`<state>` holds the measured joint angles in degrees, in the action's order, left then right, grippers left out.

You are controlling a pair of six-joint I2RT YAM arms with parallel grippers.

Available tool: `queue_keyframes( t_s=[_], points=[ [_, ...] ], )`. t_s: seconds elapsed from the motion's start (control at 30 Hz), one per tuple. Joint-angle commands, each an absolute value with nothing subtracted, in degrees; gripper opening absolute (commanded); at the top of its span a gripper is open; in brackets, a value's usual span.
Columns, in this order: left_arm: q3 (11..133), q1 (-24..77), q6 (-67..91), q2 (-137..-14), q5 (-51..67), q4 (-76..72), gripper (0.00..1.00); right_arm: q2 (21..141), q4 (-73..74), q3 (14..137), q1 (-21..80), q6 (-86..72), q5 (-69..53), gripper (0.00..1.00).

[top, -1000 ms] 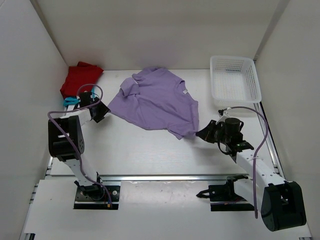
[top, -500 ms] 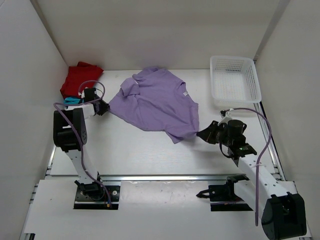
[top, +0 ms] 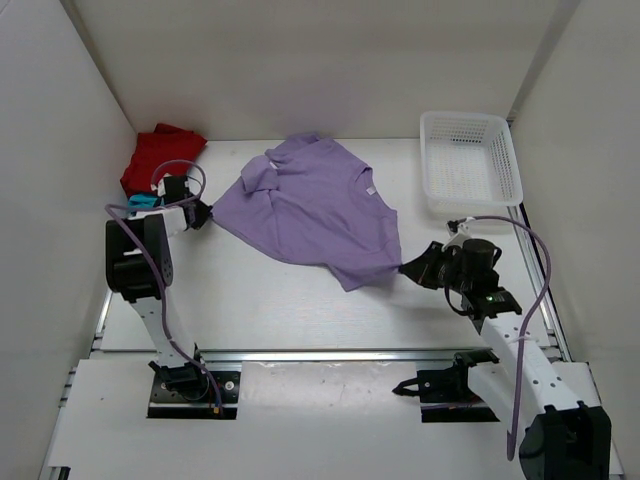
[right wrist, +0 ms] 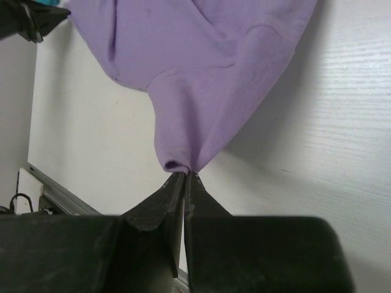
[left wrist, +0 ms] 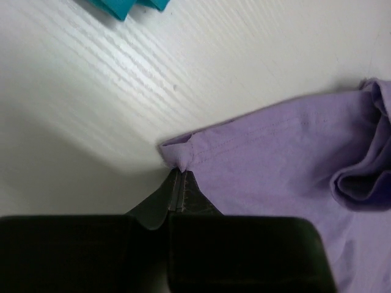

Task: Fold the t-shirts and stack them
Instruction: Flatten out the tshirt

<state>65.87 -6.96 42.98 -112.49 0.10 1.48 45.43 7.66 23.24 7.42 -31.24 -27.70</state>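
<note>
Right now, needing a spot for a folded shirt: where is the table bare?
Bare table runs between the lilac shirt and the near rail. A smaller patch lies between that shirt and the basket. Crowded: the far left corner, where red shirt, teal shirt and left pincer bunch together.

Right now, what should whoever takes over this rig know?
The left hand is shut on the lilac t-shirt at its left corner; the right hand is shut on its near right corner.
The shirt lies spread, unfolded, mid-table between them.
The dark red t-shirt, bunched, and teal t-shirt sit at the far left.
Done: nothing stacked or visibly folded.
Left: fold all three, stack them.
</note>
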Motion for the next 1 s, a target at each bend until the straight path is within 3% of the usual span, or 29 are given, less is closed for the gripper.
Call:
queue_keyframes(
  t_s=[0.0, 0.2, 0.4, 0.53, 0.7, 0.77, 0.83, 0.9, 0.97],
  points=[
    [63.55, -5.72, 40.43, -103.39, 2.27, 0.70, 0.00, 43.16, 10.80, 30.21, 7.29, -29.10, -26.11, 0.00],
    [67.57, -1.68, 33.59, -84.57, 10.20, 9.57, 0.00, 42.27, 26.16, 51.13, 12.21, -23.82, -11.81, 0.00],
    [78.38, -2.54, 33.13, -65.16, 16.59, 19.07, 0.00, 48.94, 37.96, 86.06, 21.78, -17.32, 5.52, 0.00],
    [86.90, -8.69, 37.43, -61.08, 21.00, 20.74, 0.00, 58.94, 42.35, 106.49, 27.94, -12.93, 12.29, 0.00],
    [95.62, -9.14, 36.48, -62.66, 19.08, 26.36, 0.00, 73.64, 43.26, 130.66, 42.77, -3.89, 23.61, 0.00],
    [95.71, -8.79, 35.86, -62.84, 18.72, 26.11, 0.00, 76.98, 39.84, 131.13, 40.53, -1.59, 21.81, 0.00],
    [94.58, -8.97, 35.51, -63.37, 17.58, 25.76, 0.00, 79.00, 37.89, 130.52, 27.74, -4.64, 6.49, 0.00],
    [90.90, -8.79, 35.69, -64.77, 16.79, 24.00, 0.00, 81.72, 31.76, 125.19, 5.98, -15.42, -19.85, 0.00],
    [87.04, -7.92, 34.90, -65.74, 14.86, 22.25, 0.00, 85.93, 29.72, 122.52, 3.00, -16.52, -23.18, 0.00]
  ],
)
